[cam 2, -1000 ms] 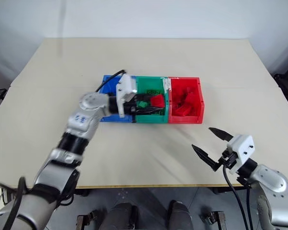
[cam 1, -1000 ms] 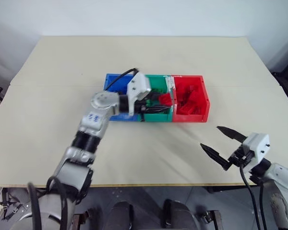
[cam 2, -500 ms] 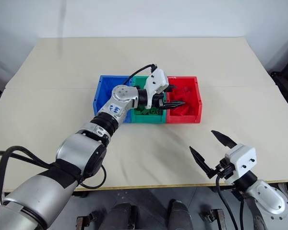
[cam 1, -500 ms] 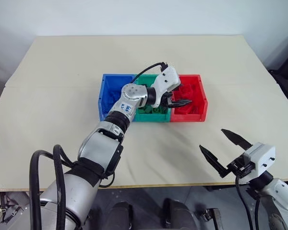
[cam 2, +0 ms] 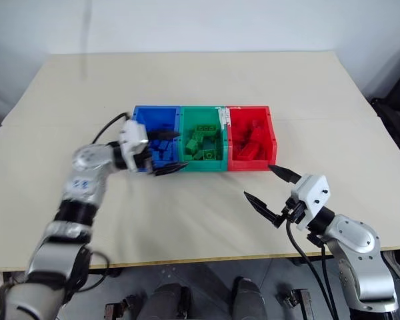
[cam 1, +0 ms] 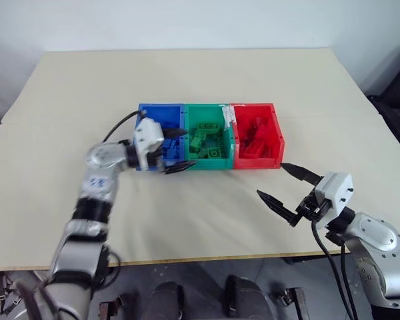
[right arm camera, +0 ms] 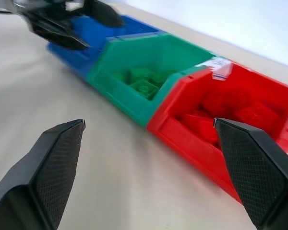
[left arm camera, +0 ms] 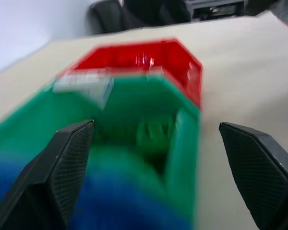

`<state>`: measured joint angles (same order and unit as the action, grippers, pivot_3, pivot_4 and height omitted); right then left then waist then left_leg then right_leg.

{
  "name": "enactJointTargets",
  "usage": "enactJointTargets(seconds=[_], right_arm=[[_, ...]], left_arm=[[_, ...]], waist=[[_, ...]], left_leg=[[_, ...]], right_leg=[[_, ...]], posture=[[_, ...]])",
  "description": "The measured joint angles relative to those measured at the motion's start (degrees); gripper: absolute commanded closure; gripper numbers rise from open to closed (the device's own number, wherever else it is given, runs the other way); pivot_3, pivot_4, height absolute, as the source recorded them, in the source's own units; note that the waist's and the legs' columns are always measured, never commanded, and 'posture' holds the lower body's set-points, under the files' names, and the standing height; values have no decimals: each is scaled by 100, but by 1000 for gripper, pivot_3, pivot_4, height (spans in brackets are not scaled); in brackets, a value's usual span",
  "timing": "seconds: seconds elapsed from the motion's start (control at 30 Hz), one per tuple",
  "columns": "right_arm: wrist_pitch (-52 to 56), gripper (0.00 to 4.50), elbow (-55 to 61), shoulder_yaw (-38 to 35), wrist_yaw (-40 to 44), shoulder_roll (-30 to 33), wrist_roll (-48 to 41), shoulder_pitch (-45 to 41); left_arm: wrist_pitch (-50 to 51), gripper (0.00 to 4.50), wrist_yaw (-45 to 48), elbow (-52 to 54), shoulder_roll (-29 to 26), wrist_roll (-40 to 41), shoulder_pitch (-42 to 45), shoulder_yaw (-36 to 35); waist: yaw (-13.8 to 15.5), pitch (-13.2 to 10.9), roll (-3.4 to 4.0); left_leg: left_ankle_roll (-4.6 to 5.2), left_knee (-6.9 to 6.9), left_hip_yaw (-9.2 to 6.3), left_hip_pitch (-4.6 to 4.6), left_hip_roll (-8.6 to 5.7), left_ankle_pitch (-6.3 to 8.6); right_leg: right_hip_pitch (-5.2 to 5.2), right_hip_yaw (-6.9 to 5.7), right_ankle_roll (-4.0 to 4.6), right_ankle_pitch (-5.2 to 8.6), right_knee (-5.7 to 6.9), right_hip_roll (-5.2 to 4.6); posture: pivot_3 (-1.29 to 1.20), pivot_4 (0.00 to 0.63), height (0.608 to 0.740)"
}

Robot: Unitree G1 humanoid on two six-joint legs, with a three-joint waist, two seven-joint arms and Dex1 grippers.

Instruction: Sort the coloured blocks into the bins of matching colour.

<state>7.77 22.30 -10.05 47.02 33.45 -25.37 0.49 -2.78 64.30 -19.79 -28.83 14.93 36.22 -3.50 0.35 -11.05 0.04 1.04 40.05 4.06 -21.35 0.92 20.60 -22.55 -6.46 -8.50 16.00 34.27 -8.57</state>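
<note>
Left gripper [cam 1: 173, 150] now wide open, empty, pulled back from red bin [cam 1: 255, 137] to blue bin [cam 1: 161, 127] front, 9 o'clock of row. Red block released; red bin holds red blocks [cam 1: 259, 133]. Right gripper [cam 1: 288, 189] open, empty, 5 o'clock. Table bare: sorting looks complete.

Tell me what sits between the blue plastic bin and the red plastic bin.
The green plastic bin, holding green studded bricks, joined to the blue bin and red bin; head views.
</note>
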Motion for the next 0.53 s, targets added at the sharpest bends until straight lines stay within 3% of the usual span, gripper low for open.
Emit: enactJointTargets(seconds=[0.17,0.27,0.53], right_arm=[[-48,0,-515,338,920,340,-68,-372],[-232,0,-1058,392,1357,465,-49,-659],[-783,0,-2024,430,1856,465,24,-1062]], left_arm=[[549,74,-335,1654,-839,338,-1867,-903],[989,74,-661,2424,-979,516,-2909,-1432],[1215,74,-1293,3295,-966,591,-4006,-1906]], waist=[[-24,0,0],[-9,0,0],[93,0,1]], left_leg=[[-2,-1,-27,9,1,2],[-2,0,-37,12,1,4],[-5,2,-30,16,1,5]], right_leg=[[5,9,0,0,1,-3],[6,11,0,0,4,-7],[4,16,2,0,12,-7]], posture=[[0,150,740],[0,150,740],[0,150,740]])
